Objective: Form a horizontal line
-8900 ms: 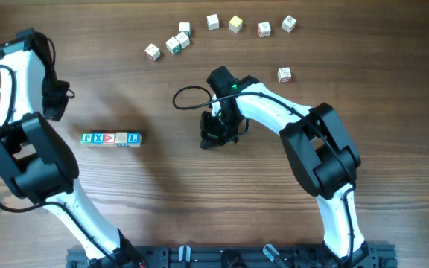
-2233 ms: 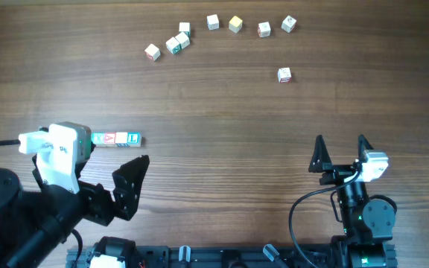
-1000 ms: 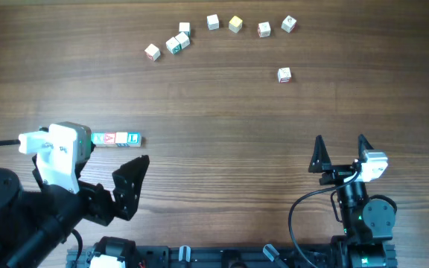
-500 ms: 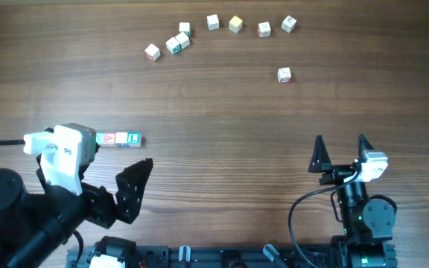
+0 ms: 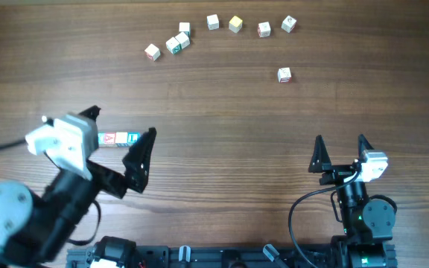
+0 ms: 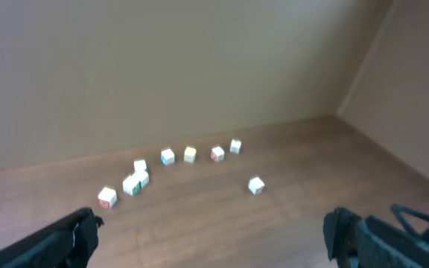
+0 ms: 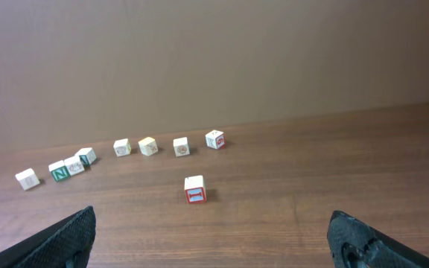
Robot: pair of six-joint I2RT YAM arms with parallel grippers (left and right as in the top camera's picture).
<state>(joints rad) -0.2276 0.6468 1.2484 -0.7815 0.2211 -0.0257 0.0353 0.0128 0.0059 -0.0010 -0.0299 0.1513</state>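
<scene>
Horizontal line [image 5: 122, 138]: mid-left of the overhead view, left end hidden beneath the white housing of left gripper [image 5: 123, 121]; three cubes showing, with red and blue faces, letters hard to read. Only looks to be between that gripper's widely spread fingers; no contact, gripper high above. Left wrist view blurred, fingertips cropped at bottom corners. Right gripper [image 5: 340, 141]: lower right, spread wide, well apart from line. Loose cubes [image 5: 212, 22]: upper centre.

The horizontal line [image 5: 120, 138] has its left end hidden.

the horizontal line [image 5: 121, 138] lies left, loose cubes [image 5: 213, 22] arc far behind, a lone cube [image 5: 284, 74] nearer right.
</scene>
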